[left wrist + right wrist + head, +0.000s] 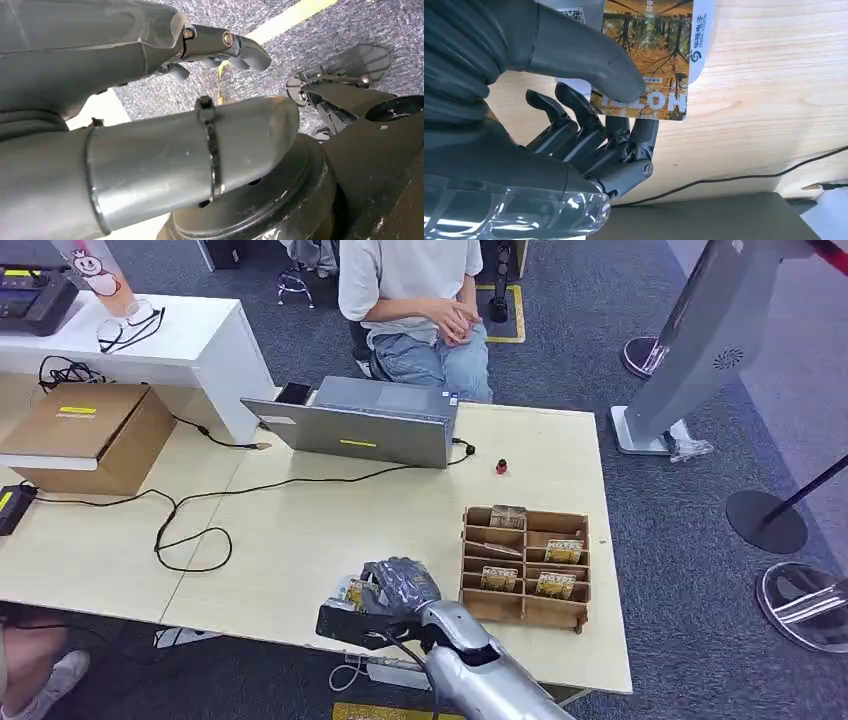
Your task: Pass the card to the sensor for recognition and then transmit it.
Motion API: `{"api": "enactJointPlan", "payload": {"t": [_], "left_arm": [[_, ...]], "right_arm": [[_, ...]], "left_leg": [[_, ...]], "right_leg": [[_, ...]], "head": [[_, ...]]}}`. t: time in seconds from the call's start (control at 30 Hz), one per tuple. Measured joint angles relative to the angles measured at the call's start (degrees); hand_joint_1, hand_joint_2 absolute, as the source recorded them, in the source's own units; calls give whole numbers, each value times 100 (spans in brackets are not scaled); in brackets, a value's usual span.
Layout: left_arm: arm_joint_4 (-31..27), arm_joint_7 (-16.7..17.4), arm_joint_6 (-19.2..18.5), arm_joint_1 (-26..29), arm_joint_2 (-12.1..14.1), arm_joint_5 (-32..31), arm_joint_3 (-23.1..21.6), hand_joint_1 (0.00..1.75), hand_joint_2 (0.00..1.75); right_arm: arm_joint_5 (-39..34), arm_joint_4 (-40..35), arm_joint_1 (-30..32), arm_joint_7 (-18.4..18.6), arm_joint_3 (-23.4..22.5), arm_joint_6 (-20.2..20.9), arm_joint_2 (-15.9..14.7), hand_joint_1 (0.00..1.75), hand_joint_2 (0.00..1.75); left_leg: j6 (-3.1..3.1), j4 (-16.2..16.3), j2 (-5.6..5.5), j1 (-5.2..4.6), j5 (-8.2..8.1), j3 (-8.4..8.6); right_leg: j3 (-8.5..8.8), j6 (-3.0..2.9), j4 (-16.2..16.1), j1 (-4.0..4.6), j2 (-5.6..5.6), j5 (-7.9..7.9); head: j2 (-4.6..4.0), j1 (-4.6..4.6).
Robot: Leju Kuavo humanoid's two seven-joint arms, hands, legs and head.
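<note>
My right hand (400, 586) is low over the wooden table (300, 530), close to its front edge. It pinches a card (350, 592) printed with an autumn forest picture. In the right wrist view the thumb (589, 60) presses on the card (659, 55) and the dark fingers (589, 135) curl under it, just above the table top. A wooden card box (525, 565) with several more cards stands right beside this hand. My left hand (150, 150) hangs by my body over the carpet, fingers apart and holding nothing.
A grey laptop (365, 425) stands at the table's far side with a person (420, 300) seated behind it. A black cable (190, 530) loops across the middle. A cardboard box (95, 435) and a black device (12, 505) lie at the left. A small red object (501, 467) sits near the laptop.
</note>
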Motion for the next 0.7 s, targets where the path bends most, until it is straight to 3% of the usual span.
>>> {"api": "enactJointPlan", "payload": {"t": [0.7], "left_arm": [[-2,46,-17,-6,-26,61,0,0,0]], "right_arm": [[136,457,-152,76,0,-2,225,175,175]], "left_leg": [[0,0,0,0,0,1]], "right_leg": [[0,-3,0,0,0,2]], "head": [[0,0]]}}
